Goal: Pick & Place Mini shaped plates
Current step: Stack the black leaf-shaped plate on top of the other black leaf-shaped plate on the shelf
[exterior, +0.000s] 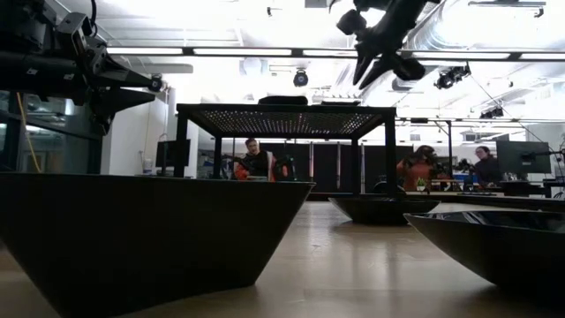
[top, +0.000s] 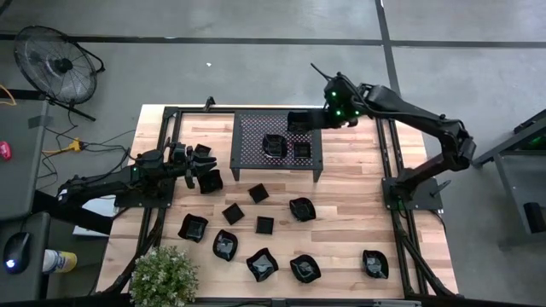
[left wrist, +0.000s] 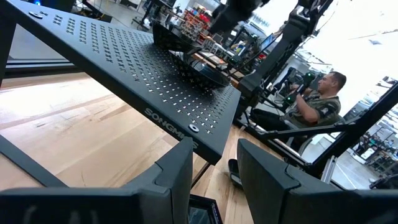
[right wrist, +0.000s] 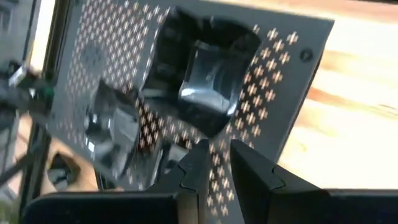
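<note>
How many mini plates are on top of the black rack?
3: a wavy-rimmed plate near the rack's middle, a square plate beside it toward the right arm. The right hand over the far edge partly hides another.

Three plates (top: 285,147) took the rack's (top: 252,145) middle and right; its left end lay bare. Scattered plates crowded the bench (top: 358,213) in front.

Fourteen mini plates (top: 264,225), one rack (top: 277,146), two arms (top: 409,111).
</note>
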Available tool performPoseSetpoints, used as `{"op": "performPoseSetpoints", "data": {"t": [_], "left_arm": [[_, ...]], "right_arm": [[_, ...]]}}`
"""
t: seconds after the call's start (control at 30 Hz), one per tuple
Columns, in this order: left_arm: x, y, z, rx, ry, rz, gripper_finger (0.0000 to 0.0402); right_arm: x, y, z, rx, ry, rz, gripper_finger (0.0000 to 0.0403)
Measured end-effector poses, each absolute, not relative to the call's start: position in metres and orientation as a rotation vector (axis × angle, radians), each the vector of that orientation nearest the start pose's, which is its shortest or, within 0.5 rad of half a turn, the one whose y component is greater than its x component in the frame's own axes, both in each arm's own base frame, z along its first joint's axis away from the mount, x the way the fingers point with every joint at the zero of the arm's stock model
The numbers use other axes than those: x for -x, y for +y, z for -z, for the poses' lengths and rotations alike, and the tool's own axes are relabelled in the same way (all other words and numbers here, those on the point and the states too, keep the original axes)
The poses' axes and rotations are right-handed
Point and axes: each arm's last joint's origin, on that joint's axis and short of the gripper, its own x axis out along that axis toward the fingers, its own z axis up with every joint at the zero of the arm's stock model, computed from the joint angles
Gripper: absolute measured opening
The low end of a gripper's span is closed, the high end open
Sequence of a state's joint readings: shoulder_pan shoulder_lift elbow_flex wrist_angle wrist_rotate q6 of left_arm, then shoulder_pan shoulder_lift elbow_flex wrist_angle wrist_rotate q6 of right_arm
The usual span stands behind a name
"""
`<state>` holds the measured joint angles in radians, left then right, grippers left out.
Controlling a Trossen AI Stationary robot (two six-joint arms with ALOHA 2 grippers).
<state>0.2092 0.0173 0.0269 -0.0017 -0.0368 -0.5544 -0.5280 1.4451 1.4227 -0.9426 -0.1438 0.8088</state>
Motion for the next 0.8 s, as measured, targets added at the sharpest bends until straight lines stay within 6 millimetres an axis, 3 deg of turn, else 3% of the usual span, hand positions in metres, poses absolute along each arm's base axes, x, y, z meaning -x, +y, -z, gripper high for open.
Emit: {"op": "performPoseSetpoints", "data": {"t": [0.43,0.8], "left_arm": [[-0.095,0.021,-0.171,0.551,-0.075,-0.237,0.0124],[-0.095,0.021,-0.171,0.551,-0.076,-0.237,0.0124]], "right_arm": [[-0.22,-0.087,-0.364,-0.855,0.887,0.608,0.006],[-0.19,-0.033,-0.369,-0.668,1.081,0.539,0.0056]]}}
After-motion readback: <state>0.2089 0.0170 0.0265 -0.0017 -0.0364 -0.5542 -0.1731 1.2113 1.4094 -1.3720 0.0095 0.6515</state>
